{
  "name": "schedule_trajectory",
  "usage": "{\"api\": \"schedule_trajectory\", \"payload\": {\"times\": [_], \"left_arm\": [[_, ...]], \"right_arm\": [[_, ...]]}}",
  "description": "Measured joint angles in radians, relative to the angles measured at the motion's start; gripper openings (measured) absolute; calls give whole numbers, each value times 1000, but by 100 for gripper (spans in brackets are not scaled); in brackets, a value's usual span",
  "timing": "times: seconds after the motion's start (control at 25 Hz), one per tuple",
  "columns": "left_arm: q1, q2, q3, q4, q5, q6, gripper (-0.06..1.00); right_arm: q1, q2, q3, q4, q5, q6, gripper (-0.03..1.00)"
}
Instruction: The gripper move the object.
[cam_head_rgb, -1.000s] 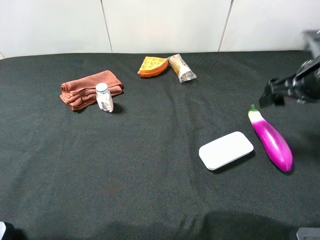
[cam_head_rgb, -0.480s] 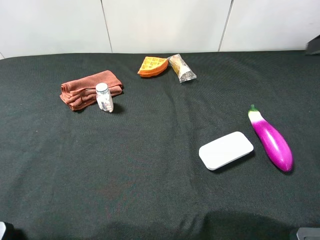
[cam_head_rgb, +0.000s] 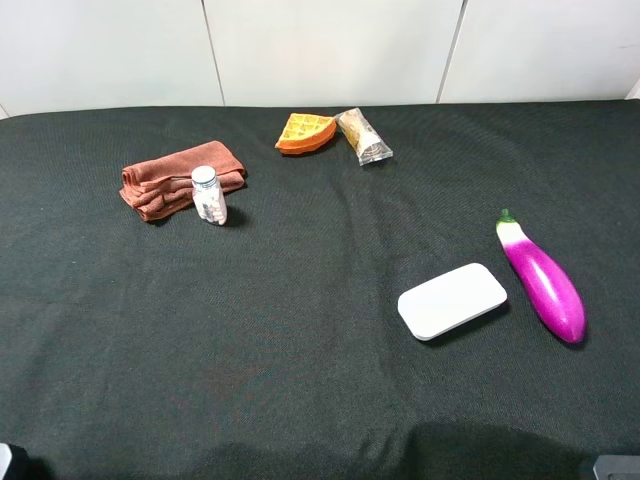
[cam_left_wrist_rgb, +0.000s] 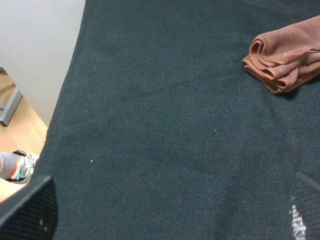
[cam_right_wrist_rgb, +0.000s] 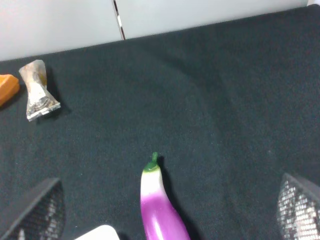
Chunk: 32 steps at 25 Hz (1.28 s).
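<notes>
The eggplant lay flat on the dark cloth surface at its right side, stem toward the far wall, free of any grip. A white case lay just beside it on the inner side, apart from it but close.

The right hand stood spread wide, with only its two finger pads showing at the corners of the wrist view and the eggplant's stem end between and ahead of them. The left hand was likewise wide open over bare cloth near a folded brown towel, well apart from the task's thing.

Judged risks: the eggplant appeared glossy and rounded, so a closure off its thickest part could squeeze it out or roll it. A descent offset toward the case could catch that item or push it. The loose cloth could bunch under the fingertips.
</notes>
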Motion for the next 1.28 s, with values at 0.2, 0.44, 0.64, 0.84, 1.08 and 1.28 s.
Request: {"api": "schedule_trajectory", "payload": {"times": [0.2,0.44,0.64,0.84,1.08,1.28], "left_arm": [[0,0,0,0,0,0,95],[0,0,0,0,0,0,95],[0,0,0,0,0,0,95],[0,0,0,0,0,0,95],[0,0,0,0,0,0,95],[0,0,0,0,0,0,95]], "right_arm": [[0,-147,25,-29,63,1,64],[0,-298,34,-56,130,1,64],[0,-400,101,-58,146,-1,64],[0,-429,127,-57,174,-55,64],[0,-430,127,-54,174,-100,64],[0,-430,127,-52,174,-105,64]]}}
